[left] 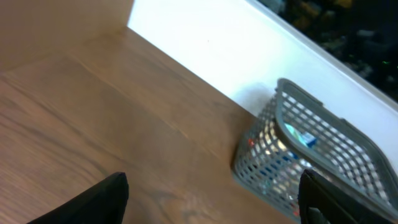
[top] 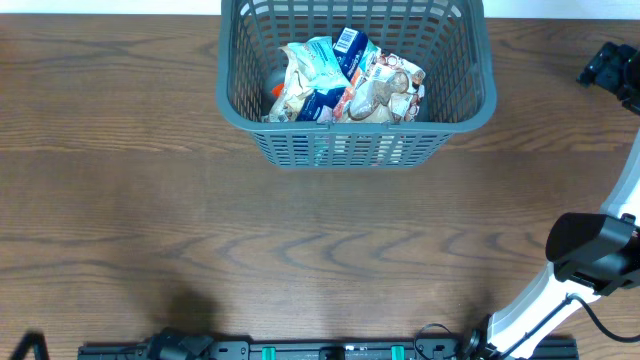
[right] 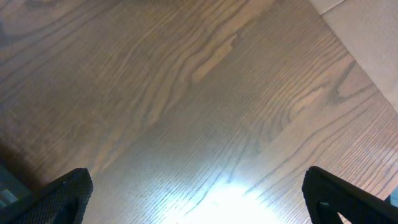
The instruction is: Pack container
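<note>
Currently, the container [top: 350, 147] sits at twelve o'clock on the wooden table [top: 300, 240], with snack packets [top: 345, 85] inside. The left gripper [left: 211, 205] has its fingers wide apart. The right gripper [right: 202, 199] is likewise spread, above the tabletop.

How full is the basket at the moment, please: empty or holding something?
Holding something: the container stands upright on the table with several snack packets piled on its base.
</note>
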